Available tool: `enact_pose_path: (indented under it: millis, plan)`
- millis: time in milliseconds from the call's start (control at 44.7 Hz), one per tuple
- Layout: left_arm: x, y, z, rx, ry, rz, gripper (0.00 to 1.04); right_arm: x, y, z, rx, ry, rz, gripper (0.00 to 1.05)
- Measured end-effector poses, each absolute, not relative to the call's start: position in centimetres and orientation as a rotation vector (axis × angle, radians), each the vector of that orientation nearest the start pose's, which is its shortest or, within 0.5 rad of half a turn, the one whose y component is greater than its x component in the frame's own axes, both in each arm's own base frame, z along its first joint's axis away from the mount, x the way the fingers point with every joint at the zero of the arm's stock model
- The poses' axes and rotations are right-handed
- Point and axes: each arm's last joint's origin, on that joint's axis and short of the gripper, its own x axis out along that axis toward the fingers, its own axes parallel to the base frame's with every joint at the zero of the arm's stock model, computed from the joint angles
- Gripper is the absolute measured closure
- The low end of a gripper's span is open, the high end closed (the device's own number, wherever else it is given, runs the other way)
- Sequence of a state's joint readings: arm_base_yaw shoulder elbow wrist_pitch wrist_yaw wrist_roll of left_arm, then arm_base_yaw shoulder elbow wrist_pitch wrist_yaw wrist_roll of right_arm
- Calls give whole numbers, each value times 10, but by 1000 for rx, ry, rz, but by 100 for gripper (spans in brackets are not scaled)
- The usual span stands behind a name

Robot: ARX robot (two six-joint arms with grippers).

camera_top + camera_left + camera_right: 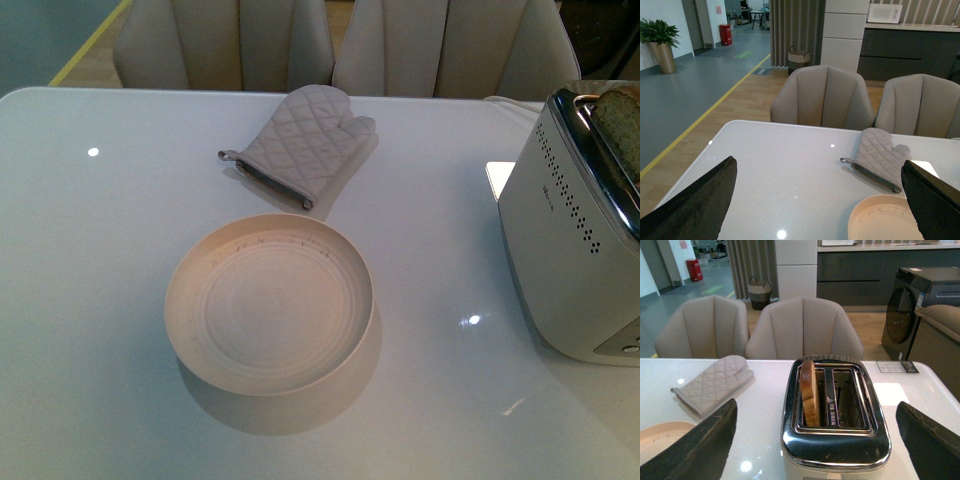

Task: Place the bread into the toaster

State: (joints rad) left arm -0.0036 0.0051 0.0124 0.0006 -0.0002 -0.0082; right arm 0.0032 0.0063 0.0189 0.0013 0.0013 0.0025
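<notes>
The white toaster (575,240) with a chrome slotted top stands at the table's right edge. A slice of bread (809,392) stands upright in one slot of the toaster (835,440), its top sticking out; the other slot is empty. The bread's top also shows in the front view (622,120). My right gripper (812,450) is open and empty, raised in front of the toaster, its fingers (695,450) either side. My left gripper (820,205) is open and empty above the table, left of the plate. Neither arm shows in the front view.
An empty cream round plate (190,310) sits mid-table, also in the left wrist view (860,215). A grey quilted oven mitt (300,145) lies behind it. Two beige chairs (225,40) stand at the table's far edge.
</notes>
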Motion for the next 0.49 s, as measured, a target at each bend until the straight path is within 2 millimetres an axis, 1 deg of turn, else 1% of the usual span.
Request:
enact_pose_path:
  millis: [492]
  plan:
    - [97,0,167,-8,-8,-3,7,97,0,170,3,-14,2,9]
